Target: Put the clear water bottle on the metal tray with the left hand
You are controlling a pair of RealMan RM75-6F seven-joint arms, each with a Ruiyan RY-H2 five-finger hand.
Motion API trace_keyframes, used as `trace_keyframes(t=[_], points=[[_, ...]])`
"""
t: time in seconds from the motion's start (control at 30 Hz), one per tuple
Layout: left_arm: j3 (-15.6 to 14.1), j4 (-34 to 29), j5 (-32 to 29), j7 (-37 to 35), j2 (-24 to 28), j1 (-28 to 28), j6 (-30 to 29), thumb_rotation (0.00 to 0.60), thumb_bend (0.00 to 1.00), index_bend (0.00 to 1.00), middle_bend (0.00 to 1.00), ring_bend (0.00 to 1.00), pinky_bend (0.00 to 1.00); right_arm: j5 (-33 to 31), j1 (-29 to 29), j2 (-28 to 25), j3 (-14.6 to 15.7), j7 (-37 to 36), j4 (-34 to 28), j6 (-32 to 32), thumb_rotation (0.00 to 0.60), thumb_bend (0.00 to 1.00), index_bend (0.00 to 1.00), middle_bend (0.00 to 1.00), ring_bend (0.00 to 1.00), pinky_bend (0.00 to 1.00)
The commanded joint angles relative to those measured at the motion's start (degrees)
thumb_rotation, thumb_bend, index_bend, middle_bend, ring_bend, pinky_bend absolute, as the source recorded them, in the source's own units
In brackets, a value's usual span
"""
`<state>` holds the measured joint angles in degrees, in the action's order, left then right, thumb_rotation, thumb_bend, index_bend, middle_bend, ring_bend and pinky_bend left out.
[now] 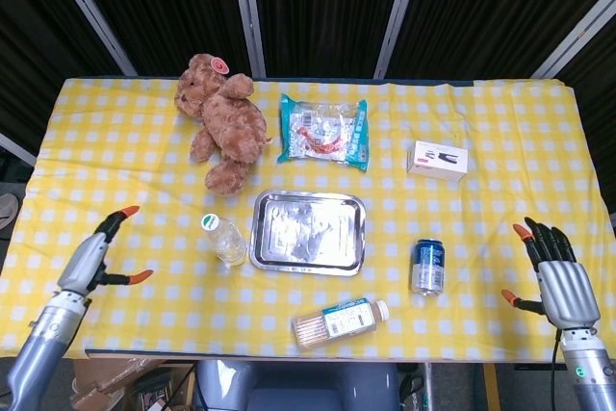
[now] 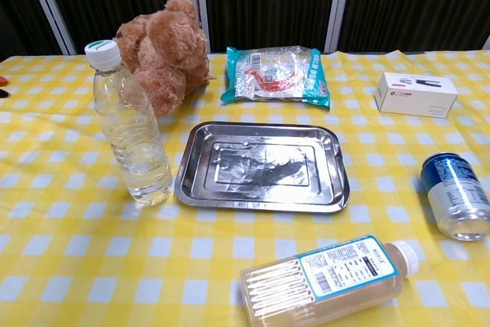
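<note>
My left hand (image 1: 96, 252) nearly outside chest view, only fingertip at left edge. My right hand (image 1: 558, 281) absent from chest view. Label print on lying bottle (image 2: 329, 277) too small to read.

Head view looks steeply down from high above the near edge, taking in the whole table (image 1: 500, 141). Chest view sits low and close, facing across toward the dark back wall. Both share the tray (image 1: 308, 259) (image 2: 260, 203) and its neighbours.
</note>
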<state>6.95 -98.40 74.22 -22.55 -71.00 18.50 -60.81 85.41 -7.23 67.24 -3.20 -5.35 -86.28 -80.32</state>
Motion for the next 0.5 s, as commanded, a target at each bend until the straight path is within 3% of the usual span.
trace_keyframes(t=[0.03, 0.5], points=[[3.1, 1.1, -4.4, -2.5, -5.2, 5.2, 5.8, 0.6, 0.14, 0.09, 0.07, 0.0, 0.0, -0.3, 0.0, 0.0, -0.1, -0.1, 0.2, 0.2, 0.6, 0.05, 0.1, 0.0, 0.0, 0.0], [4.0, 4.7, -9.4, 6.6, -15.7, 9.5, 6.1, 0.6, 0.14, 0.15, 0.14, 0.0, 0.0, -0.2, 0.0, -0.2, 0.0, -0.6, 0.0, 0.2, 0.6, 0.05, 0.1, 0.0, 0.0, 0.0]])
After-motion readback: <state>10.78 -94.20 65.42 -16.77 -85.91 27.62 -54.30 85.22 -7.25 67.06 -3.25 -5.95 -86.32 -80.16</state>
